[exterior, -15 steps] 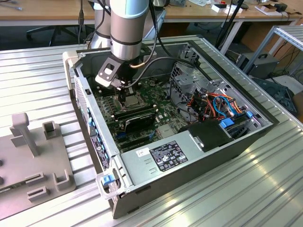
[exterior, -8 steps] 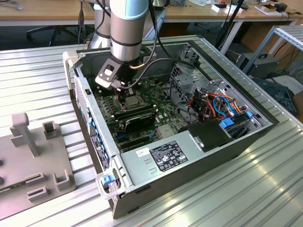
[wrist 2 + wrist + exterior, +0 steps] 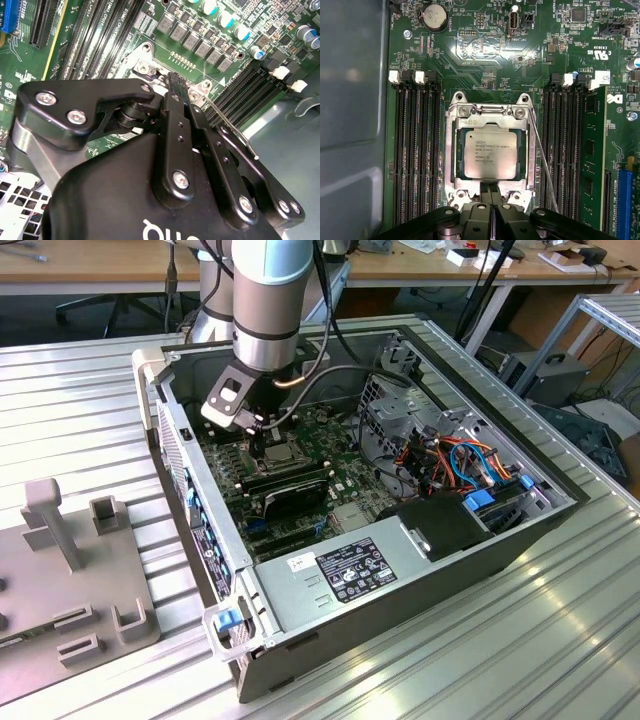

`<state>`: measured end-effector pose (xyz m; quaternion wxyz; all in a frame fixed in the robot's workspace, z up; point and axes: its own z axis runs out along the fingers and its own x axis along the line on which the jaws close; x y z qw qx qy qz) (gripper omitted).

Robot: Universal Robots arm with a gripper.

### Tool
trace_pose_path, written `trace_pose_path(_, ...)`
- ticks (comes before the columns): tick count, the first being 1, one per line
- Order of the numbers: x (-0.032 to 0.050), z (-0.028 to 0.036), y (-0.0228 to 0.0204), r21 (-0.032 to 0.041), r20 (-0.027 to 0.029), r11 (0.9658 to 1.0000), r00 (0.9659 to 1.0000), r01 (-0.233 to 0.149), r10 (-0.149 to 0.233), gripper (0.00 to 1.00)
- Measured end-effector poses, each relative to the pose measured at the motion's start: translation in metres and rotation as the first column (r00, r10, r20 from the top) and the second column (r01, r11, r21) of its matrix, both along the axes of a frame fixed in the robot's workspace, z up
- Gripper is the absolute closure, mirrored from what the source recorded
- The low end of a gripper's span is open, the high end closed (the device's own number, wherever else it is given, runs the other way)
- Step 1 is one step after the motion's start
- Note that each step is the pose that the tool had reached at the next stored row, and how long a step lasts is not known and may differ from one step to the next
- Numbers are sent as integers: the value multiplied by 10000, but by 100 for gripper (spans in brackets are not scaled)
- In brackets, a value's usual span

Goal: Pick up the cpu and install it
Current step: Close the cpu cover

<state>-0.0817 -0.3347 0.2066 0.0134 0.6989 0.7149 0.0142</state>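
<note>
Black-fingered gripper [image 3: 491, 189], its tips pressed together with nothing between them, sits at the edge of the silver steel socket frame [image 3: 456, 150]. Inside that frame lies the flat, square, grey-lidded cpu [image 3: 489, 152], seated on the green motherboard [image 3: 485, 55]. It looks light, stiff and fragile underneath, best taken by its lid edges. A thin wire latch lever [image 3: 546, 167] angles up just beside it, and black memory slots [image 3: 417, 155] crowd both sides.

In the exterior view the case [image 3: 400, 585] sits mid-frame on the table [image 3: 560, 640], with the fixture [image 3: 70, 580] at lower left. My gripper [image 3: 264, 438] is inside it, over the socket [image 3: 492, 111]. The cpu [image 3: 489, 152] sits in that, between memory slots [image 3: 417, 150].
</note>
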Motion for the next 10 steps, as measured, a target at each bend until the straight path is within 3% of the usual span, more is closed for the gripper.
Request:
trace_pose_path(4,-2,-39,-1,-4,-15,10000,10000,0,0,89)
trace_pose_path(10,-2,-45,-1,0,-15,10000,10000,0,0,89)
